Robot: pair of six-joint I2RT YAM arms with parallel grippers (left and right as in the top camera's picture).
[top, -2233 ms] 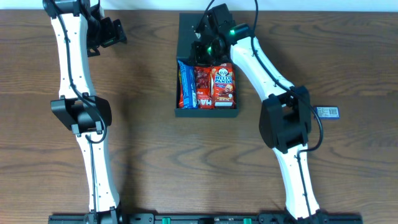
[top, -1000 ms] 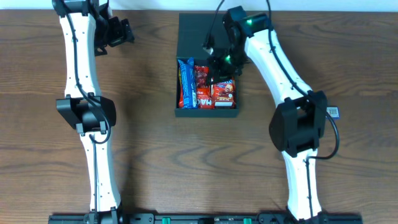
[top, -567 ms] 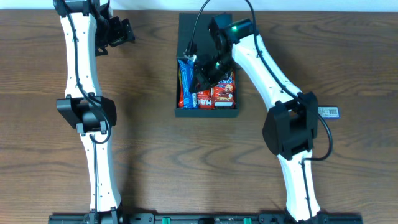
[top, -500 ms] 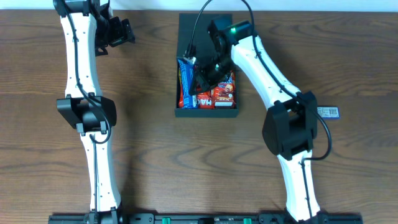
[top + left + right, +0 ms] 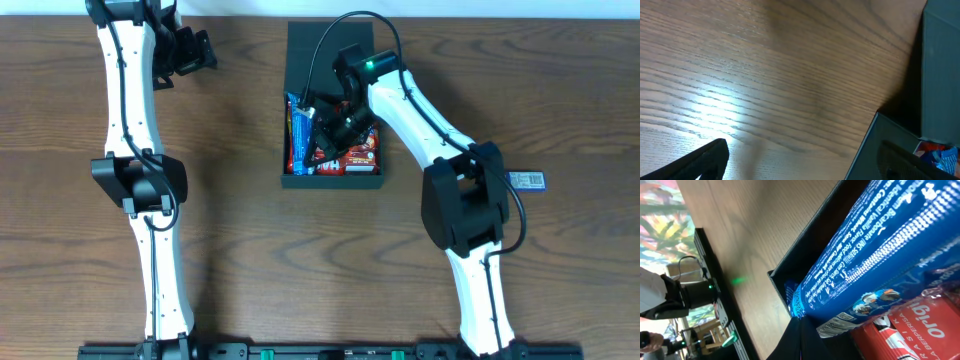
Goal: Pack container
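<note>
The dark container (image 5: 335,182) lies at the table's back centre, its flap lid (image 5: 320,45) open behind it. Inside are a blue packet (image 5: 296,135), a red packet (image 5: 328,160) and a Hello Panda packet (image 5: 364,150). My right gripper (image 5: 320,132) is down in the box, shut, holding nothing. In the right wrist view its closed tips (image 5: 801,330) press against the blue packet (image 5: 880,255) beside the red packet (image 5: 920,335). My left gripper (image 5: 190,50) hangs open at the far left. The left wrist view has its gripper (image 5: 807,165) over bare wood, next to the container's wall (image 5: 880,150).
A small printed tag (image 5: 526,180) lies on the wood right of the right arm. The table's back edge (image 5: 240,18) runs just behind the lid and the left gripper. The left arm's links (image 5: 130,170) stretch down the left side.
My right gripper, shut throughout, has swung from the container's back edge toward its front. The left arm has stayed put.
</note>
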